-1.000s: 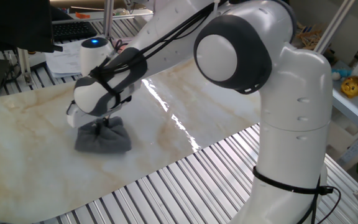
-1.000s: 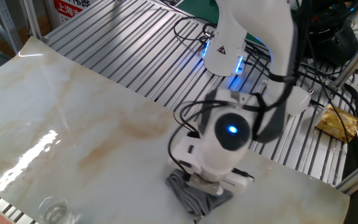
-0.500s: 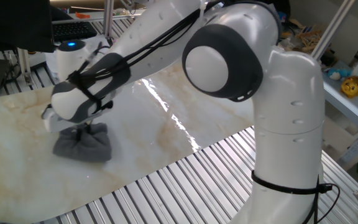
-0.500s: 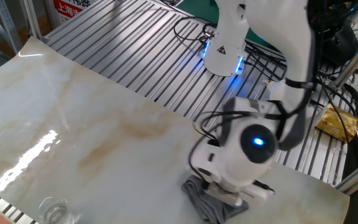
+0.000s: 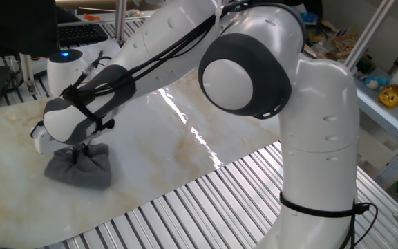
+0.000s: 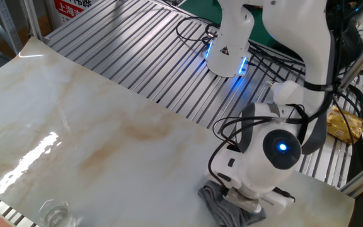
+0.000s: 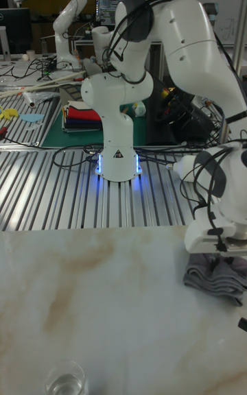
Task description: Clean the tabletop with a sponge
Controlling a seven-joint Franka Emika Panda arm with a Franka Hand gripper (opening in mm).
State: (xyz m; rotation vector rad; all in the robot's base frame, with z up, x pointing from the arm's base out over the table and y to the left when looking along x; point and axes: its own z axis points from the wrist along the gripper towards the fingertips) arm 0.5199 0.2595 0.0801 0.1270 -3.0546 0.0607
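The tabletop (image 5: 164, 149) is a glossy cream marble-look slab with tan veins, also seen from the other side (image 6: 93, 145) and in the tall view (image 7: 103, 299). The sponge (image 5: 78, 169) is a dark grey bunched cloth pad lying on the slab near one end (image 6: 219, 207) (image 7: 209, 278). My gripper (image 5: 81, 151) points straight down onto it and is shut on the sponge's gathered top. In the other fixed view the white wrist hides the fingertips.
A clear glass (image 6: 55, 215) (image 7: 65, 378) stands on the slab near its edge, far from the sponge. Ribbed metal slats (image 6: 137, 57) surround the slab. The arm's base (image 7: 118, 155) glows blue behind it, with cables (image 6: 194, 28) on the slats.
The gripper has dragged the sponge along the slab toward its end: leftward in one fixed view, rightward in the other. The pad stays bunched under the fingers.
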